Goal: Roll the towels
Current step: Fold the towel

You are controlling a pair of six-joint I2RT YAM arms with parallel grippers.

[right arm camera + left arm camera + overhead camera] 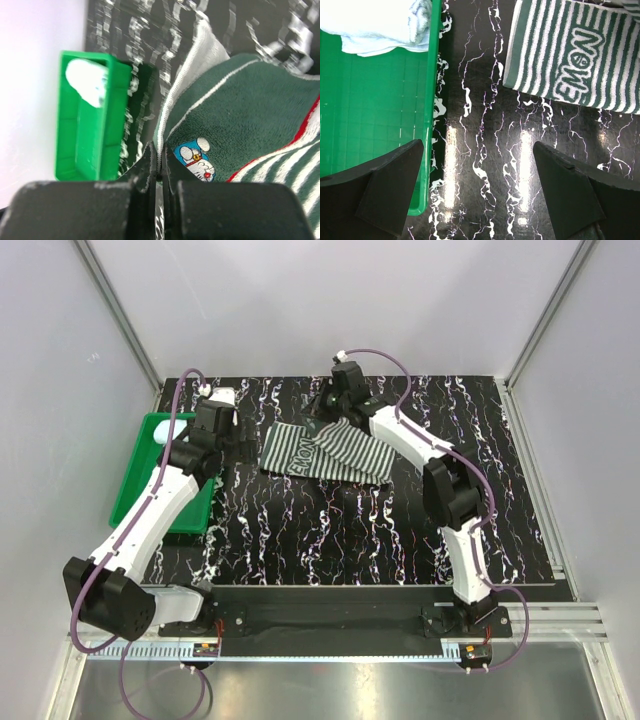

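On the marbled desk (380, 540), the green tray (128, 495) is set at the left, and the striped towel (330, 452) is partly lifted just beside it. The light blue towel (375, 25) is bundled in the tray. The striped towel's far edge is pinched by the clenched right gripper (159, 170); the left gripper (477, 147) is held released above bare desk. With nothing pinned, the cloth could be dragged rather than rolled.

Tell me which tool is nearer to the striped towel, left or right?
Right. The right tool is shut on the far edge of the striped towel, touching it. The left tool hangs open above the table, off the towel's left end, apart from it.
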